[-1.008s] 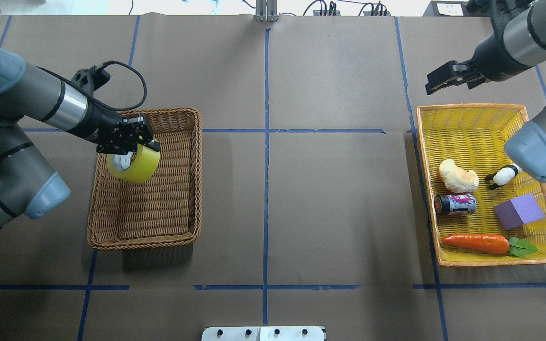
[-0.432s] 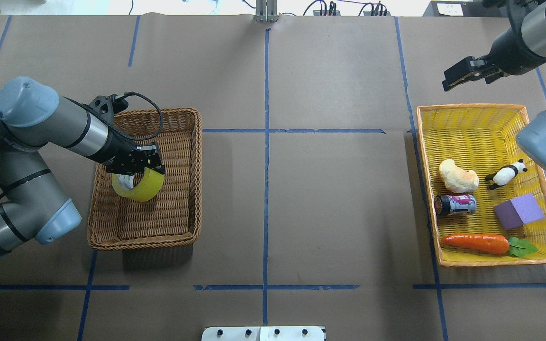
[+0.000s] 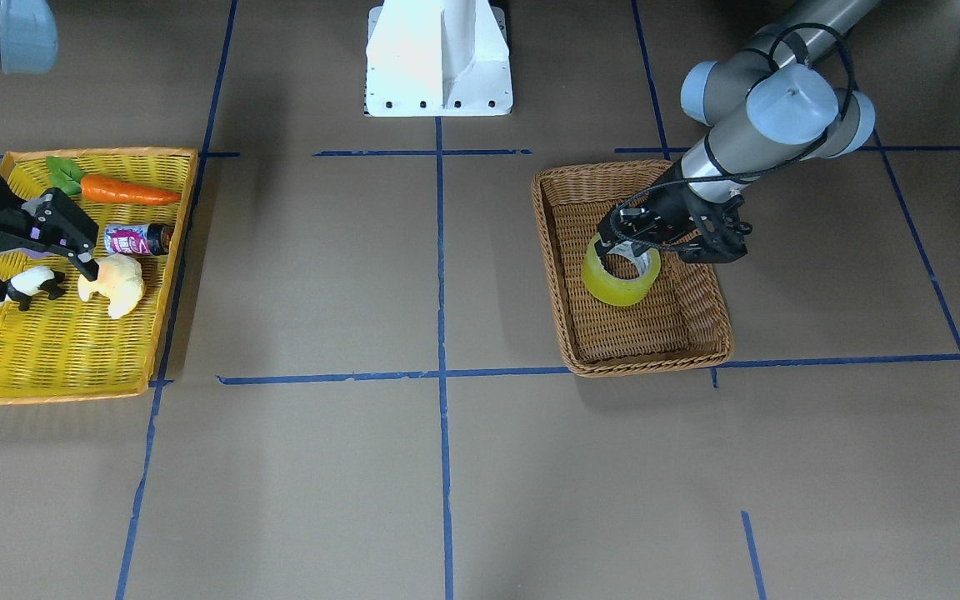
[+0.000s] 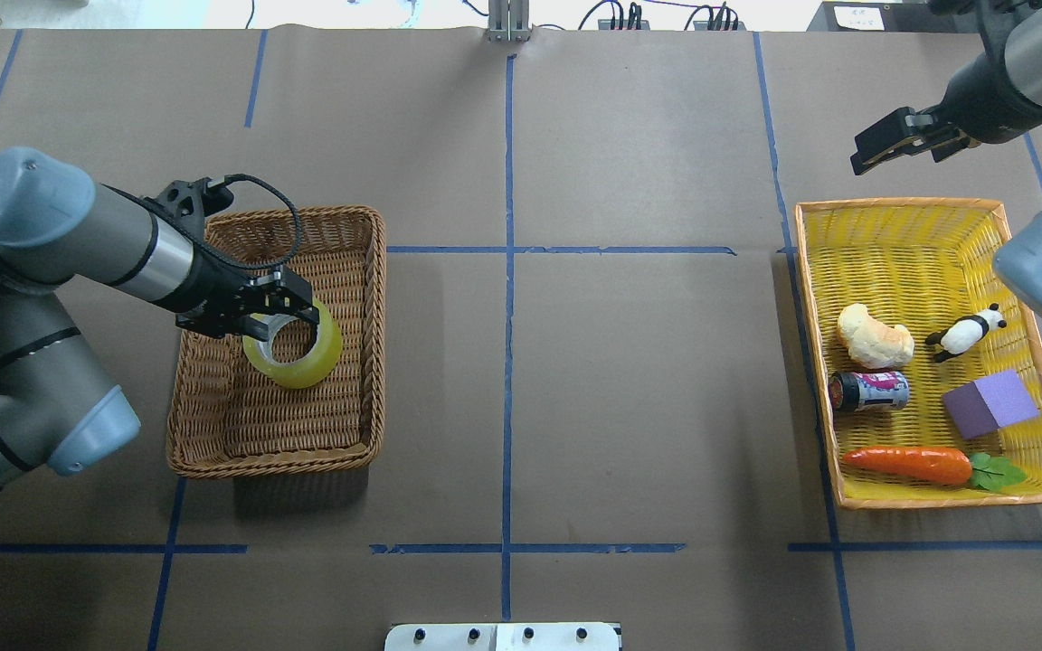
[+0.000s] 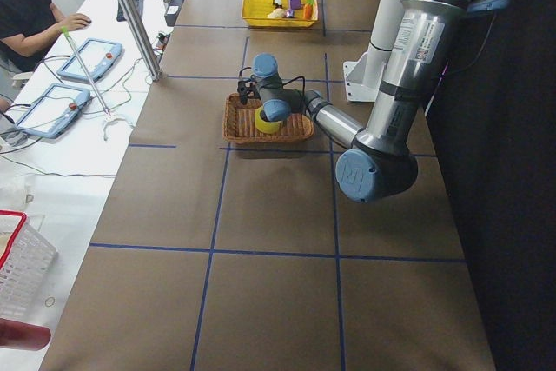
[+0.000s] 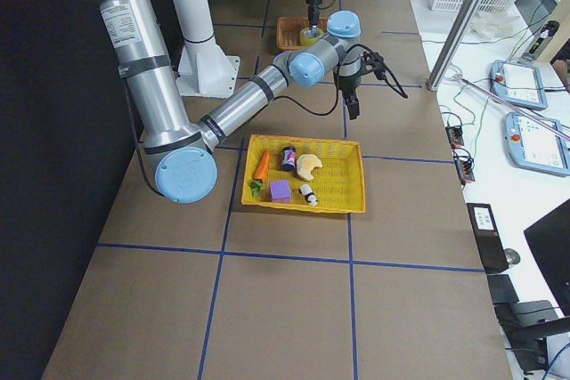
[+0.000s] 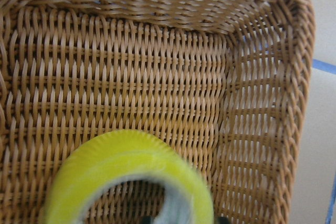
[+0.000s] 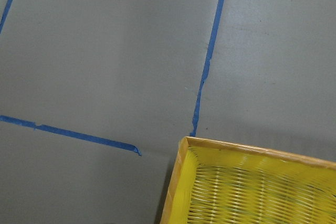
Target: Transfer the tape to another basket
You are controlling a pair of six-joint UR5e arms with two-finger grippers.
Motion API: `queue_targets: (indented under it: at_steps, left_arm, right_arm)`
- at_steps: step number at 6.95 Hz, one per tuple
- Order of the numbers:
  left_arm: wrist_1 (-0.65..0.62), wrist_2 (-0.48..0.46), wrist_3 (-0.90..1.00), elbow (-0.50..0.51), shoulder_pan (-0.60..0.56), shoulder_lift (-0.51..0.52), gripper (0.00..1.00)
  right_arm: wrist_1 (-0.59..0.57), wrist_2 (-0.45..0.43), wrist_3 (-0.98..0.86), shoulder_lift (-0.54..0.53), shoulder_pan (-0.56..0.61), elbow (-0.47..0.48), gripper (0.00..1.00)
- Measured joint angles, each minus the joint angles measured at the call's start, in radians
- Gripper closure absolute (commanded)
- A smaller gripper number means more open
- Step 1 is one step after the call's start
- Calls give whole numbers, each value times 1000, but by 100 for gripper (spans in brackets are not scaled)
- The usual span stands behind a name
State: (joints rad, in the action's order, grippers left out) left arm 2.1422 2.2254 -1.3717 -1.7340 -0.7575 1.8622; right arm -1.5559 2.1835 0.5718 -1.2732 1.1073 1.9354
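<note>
The deep brown wicker basket (image 4: 377, 362) already has the tape inside it, so the placing step looks nearly done, while the yellow tray (image 4: 901, 204) with the toys sits well apart. The left gripper (image 4: 279, 318) reaches down into the basket, its jaws opening around the wall of the yellow-green tape roll (image 4: 318, 358), and the right gripper (image 4: 863, 159) hangs spread over bare table beyond the tray. Next, the left jaws should finish parting, then rise straight up clear of the rim; whether the roll touches the weave I cannot tell.
</note>
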Motion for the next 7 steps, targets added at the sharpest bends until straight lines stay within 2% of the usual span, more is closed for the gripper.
queue_targets:
  at_steps: [3,4,6,7]
  left_arm:
    - [-477,46,359,-212,-131,-4,0]
    - [-570,56,499,-237,-198,-15,0]
    - [-627,98,787,-224,-357,-87,0]
    - [-632,131,948,-181,-450,-135,0]
  right_arm:
    - [-6,56,-172,-59,94,-43,0]
    - [-6,88,-275,-85,148,-83,0]
    - [-5,160,-514,-146,284,-191,0]
    - [1,187,-614,-194,351,-246,0]
